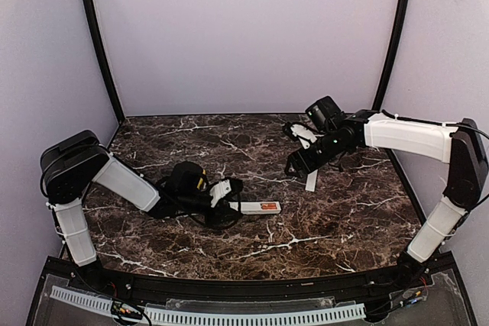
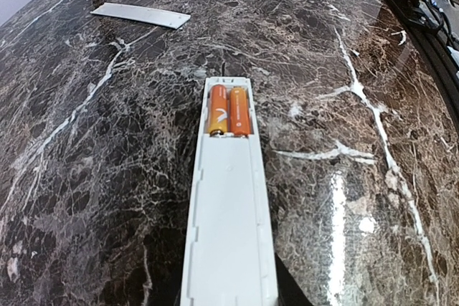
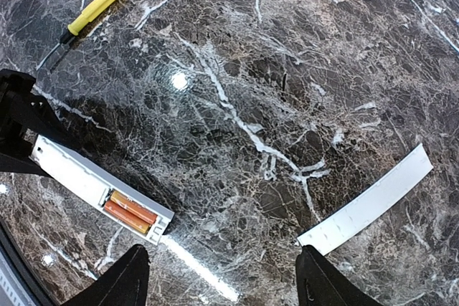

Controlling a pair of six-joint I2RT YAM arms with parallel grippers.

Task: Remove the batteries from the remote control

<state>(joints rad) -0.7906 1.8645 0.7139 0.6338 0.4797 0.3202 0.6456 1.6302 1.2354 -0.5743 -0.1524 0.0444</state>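
Right wrist, right end effector wide apart, empty, left end effector gripping remote control, batteries inside.

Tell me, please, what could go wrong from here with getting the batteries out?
1. The left gripper holds the remote by the end far from the batteries, so pushing on them may lever it loose.
2. The batteries lie tight side by side; the right gripper, jaws wide open, may catch both or the bay wall.
3. Freed, they could roll across the smooth table.
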